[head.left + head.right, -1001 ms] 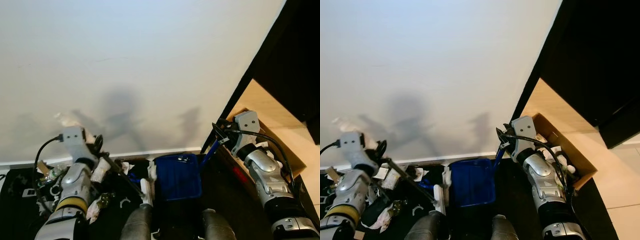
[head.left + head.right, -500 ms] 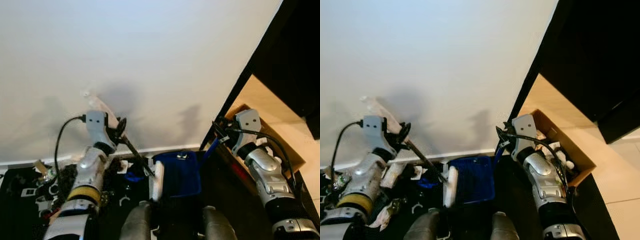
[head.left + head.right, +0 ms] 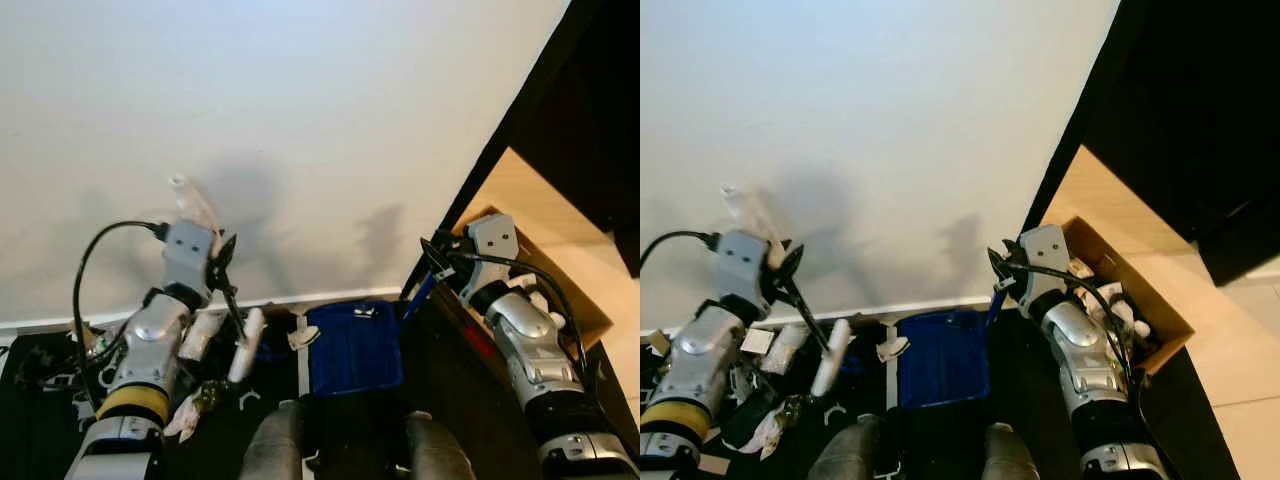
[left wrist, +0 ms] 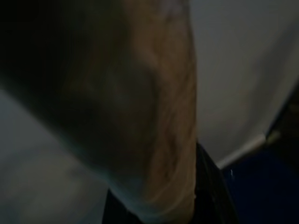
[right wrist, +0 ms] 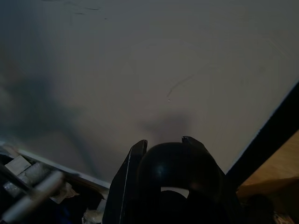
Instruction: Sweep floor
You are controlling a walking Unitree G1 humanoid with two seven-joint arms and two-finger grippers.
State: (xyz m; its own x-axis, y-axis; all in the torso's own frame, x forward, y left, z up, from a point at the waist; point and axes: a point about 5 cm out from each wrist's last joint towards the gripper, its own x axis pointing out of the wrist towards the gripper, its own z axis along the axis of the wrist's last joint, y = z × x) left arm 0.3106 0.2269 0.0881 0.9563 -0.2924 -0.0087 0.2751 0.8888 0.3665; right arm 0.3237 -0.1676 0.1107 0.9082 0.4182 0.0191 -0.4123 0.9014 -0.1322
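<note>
Blue dustpan (image 3: 354, 348): flat on the dark floor by the white wall (image 3: 300, 130), scraps of litter (image 3: 195, 335) to its left. Left gripper (image 3: 222, 262) clamps a thin black brush (image 3: 240, 340) ending in a white head. Right gripper (image 3: 438, 262) pinches the dustpan's blue handle (image 3: 422, 295).

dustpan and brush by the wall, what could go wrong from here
The brush in the left hand sits short of the blue dustpan, so a fast stroke might scatter the paper scraps rather than load them. The right hand holds the dustpan's handle close to the cardboard box and might bump it.
</note>
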